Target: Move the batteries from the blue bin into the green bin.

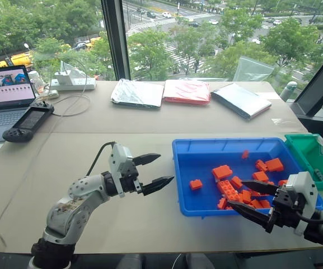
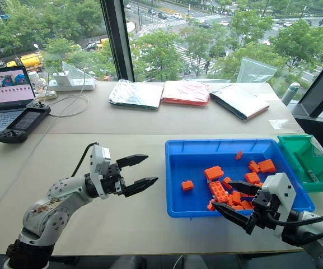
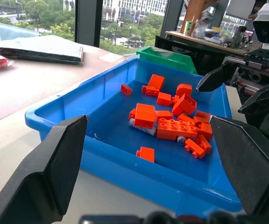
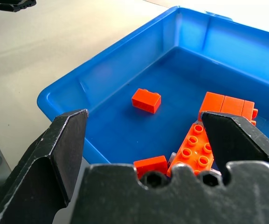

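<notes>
The blue bin [image 1: 190, 179] sits on the table's right half with a heap of orange bricks [image 1: 233, 188] toward its near right side. Silvery-grey battery ends [image 3: 132, 123] poke out from under the bricks; one battery's side shows along most of its length. The green bin [image 1: 304, 154] stands against the blue bin's right end, a small grey thing [image 1: 319, 175] lying inside it. My left gripper [image 1: 163, 169] hovers open just left of the blue bin, pointing at it. My right gripper [image 1: 237, 194] is open and empty over the bin's near right rim, above the bricks.
One loose orange brick [image 1: 195, 184] lies apart in the blue bin's left part. Three flat bags [image 1: 186, 91] line the table's far edge by the window. A laptop [image 1: 4, 92], a handheld controller [image 1: 29, 122] and a power strip [image 1: 73, 84] occupy the far left.
</notes>
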